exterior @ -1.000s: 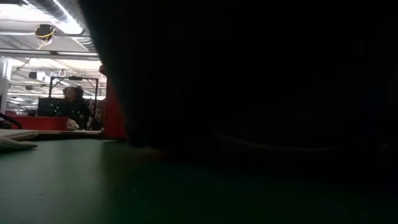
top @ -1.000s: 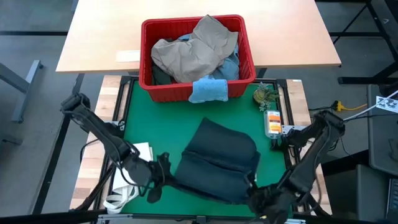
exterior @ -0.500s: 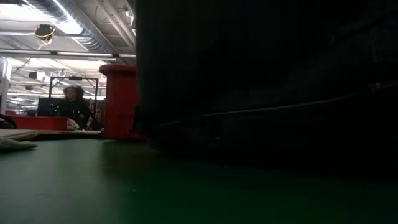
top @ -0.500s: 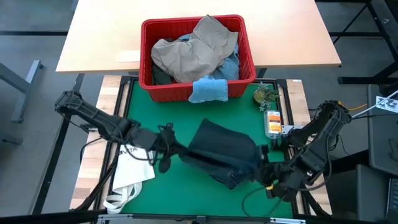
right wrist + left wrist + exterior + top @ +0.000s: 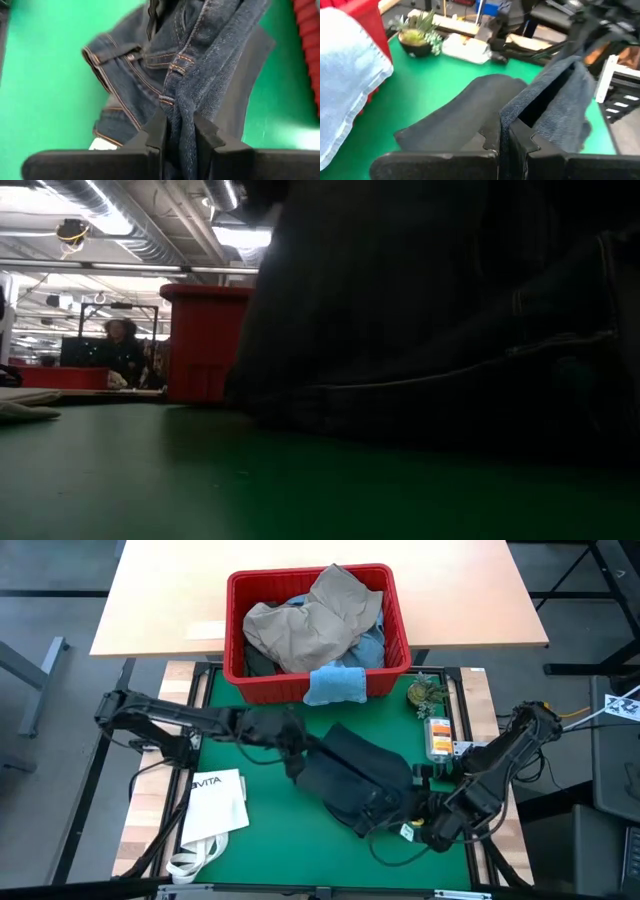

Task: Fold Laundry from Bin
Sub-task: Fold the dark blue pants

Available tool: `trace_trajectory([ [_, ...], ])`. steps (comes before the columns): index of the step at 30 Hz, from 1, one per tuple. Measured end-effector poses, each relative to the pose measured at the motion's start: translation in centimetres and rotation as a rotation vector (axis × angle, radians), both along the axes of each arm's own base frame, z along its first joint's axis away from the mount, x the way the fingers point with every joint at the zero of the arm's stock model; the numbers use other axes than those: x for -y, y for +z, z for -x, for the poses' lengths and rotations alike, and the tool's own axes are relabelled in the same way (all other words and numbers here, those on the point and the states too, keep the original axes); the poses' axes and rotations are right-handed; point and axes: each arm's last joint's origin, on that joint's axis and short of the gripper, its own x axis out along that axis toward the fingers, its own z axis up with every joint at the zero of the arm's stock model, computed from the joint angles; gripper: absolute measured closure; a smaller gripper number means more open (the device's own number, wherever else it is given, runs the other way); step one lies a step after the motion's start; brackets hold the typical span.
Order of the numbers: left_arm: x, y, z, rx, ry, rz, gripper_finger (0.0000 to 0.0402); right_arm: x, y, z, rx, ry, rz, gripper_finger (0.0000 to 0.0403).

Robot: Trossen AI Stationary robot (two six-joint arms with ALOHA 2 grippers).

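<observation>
- Sitting at the far edge of the green mat (image 5: 260, 840), the red bin (image 5: 318, 680) is heaped with laundry: a tan piece (image 5: 310, 625) on top, and a small light blue cloth (image 5: 335, 685) hanging over its near rim.
- Dark navy jeans (image 5: 360, 780) lie bunched mid-mat, pinched from both ends.
- Left gripper (image 5: 293, 755) is clamped tight on the jeans' edge nearest the bin; in its wrist view the denim fold (image 5: 545, 95) rises right out of the closed fingers (image 5: 520, 145).
- Right gripper (image 5: 400, 823) grasps the jeans at the waistband end nearest the front of the table (belt loops and orange stitching show between its fingers (image 5: 155, 132)).
- Clutter around: a white VITA tote bag (image 5: 210, 805) on the mat's left side, a small potted plant (image 5: 427, 692) and an orange-and-white packet (image 5: 438, 737) along the right edge.
- Low view is mostly blocked by the jeans (image 5: 440, 330), dark and close; only a corner of the bin (image 5: 205, 340) peeks past, plus a person (image 5: 120, 350) far back in the room.
- Whatever's lower in the bin is hidden under the tan piece, and I can't make out the packet's label.
</observation>
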Motion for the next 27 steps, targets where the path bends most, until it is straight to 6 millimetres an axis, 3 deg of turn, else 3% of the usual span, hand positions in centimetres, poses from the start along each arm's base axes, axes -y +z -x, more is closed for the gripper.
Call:
trace_trajectory([
  [9,-5.3,-4.2,-4.0,-0.033,0.054,-0.052,0.0399,1.8,-3.9,0.3,-0.14,-0.078,0.029,0.035],
  [16,-8.5,-9.1,-6.4,-0.118,0.081,-0.089,0.0395,3.3,-6.8,0.9,-0.229,-0.119,0.082,0.035],
  [21,-10.2,-12.0,-7.1,-0.179,0.094,-0.111,0.0393,4.4,-8.2,1.2,-0.271,-0.155,0.115,0.035],
  [27,-11.3,-13.4,-7.3,-0.207,0.116,-0.104,0.0392,5.4,-9.0,1.3,-0.294,-0.191,0.14,0.0349],
])
